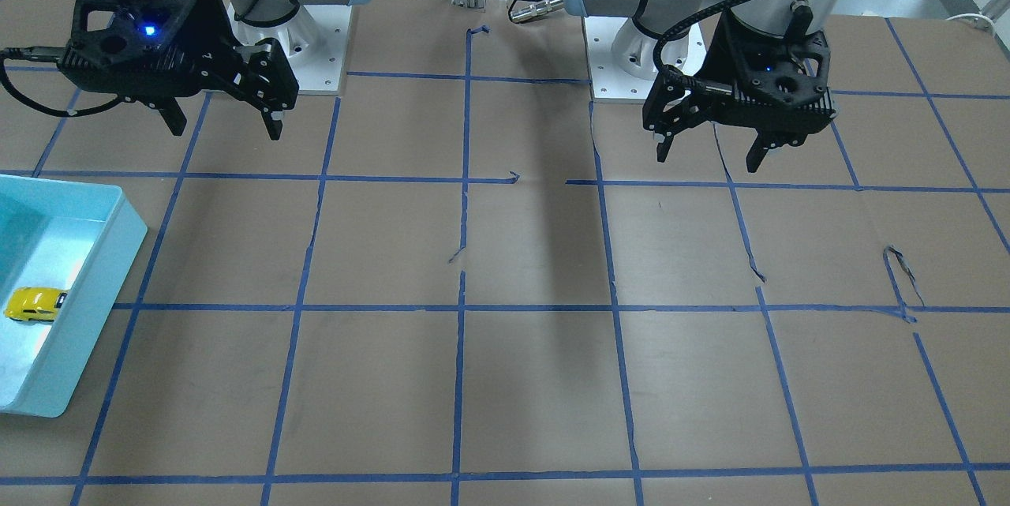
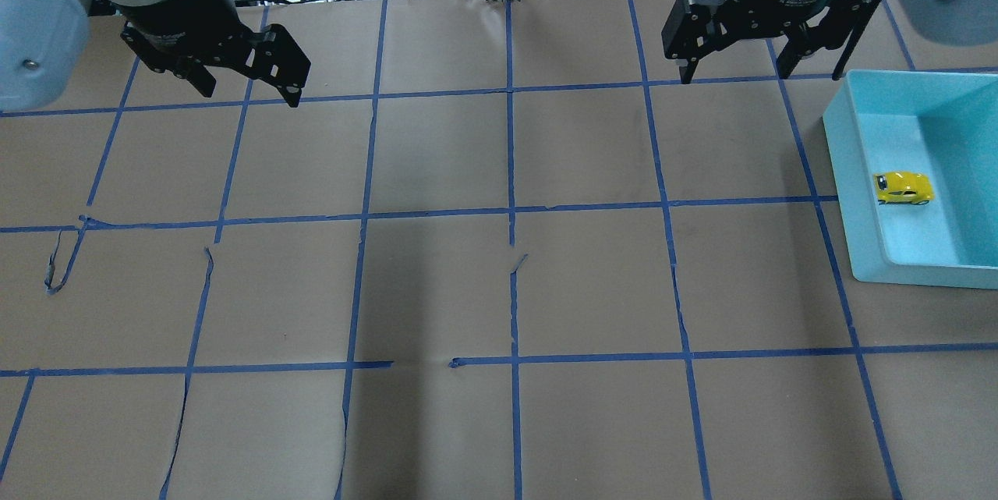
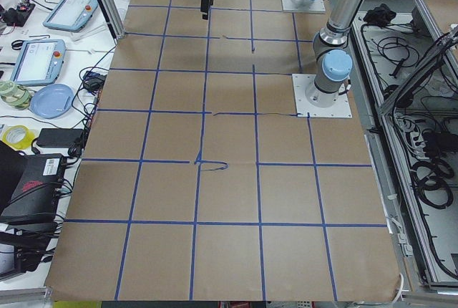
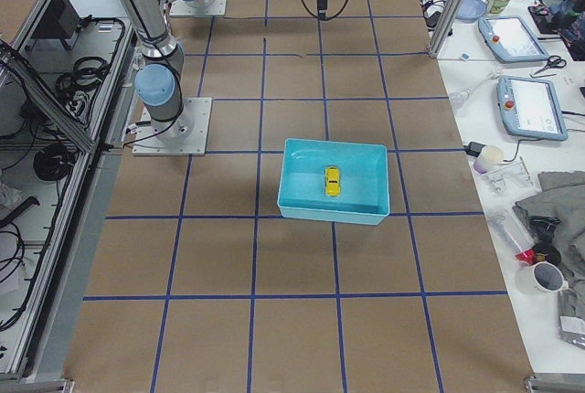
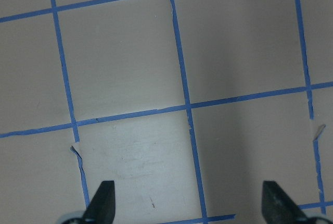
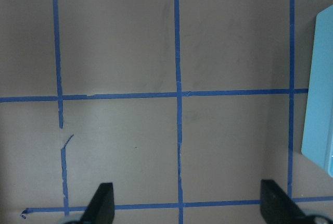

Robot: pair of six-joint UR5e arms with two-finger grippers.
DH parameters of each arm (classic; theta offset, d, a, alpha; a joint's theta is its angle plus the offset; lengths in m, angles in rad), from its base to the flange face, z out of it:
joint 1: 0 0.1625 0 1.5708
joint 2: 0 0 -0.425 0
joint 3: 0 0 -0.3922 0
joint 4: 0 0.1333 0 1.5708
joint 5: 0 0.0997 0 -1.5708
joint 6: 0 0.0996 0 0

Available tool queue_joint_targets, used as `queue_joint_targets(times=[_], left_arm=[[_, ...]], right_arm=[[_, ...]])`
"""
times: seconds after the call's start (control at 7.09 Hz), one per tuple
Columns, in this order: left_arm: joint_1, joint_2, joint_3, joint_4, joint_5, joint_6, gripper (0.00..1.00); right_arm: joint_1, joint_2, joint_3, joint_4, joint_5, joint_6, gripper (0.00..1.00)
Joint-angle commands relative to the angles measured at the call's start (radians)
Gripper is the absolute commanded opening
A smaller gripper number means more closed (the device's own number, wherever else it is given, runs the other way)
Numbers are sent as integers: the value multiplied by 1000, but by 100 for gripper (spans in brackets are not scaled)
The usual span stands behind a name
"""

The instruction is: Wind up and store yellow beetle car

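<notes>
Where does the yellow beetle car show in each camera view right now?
Front-facing: far left edge, yellow beetle car inside the teal bin.
Overhead: right side, in the bin.
Exterior left: not visible.
Exterior right: centre, in the bin.
Left wrist: absent.
Right wrist: absent; bin's edge at right.
Shared landmark: the teal bin.
</notes>
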Motion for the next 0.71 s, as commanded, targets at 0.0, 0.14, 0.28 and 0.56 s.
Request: queue_joint_targets(times=[0.0, 0.14, 0.28, 0.56], left_arm=[[0, 0, -1, -2, 0, -2, 100], [0, 0, -1, 0, 0, -2, 100], [0, 0, -1, -2, 0, -2, 100], [0, 0, 1, 0, 0, -2, 100]], right_arm=[[-2, 0, 2, 3, 39, 3, 100], [-5, 0, 2, 3, 30, 3, 100], [-4, 0, 2, 2, 28, 3, 100], [-4, 0, 2, 2, 28, 2, 100]])
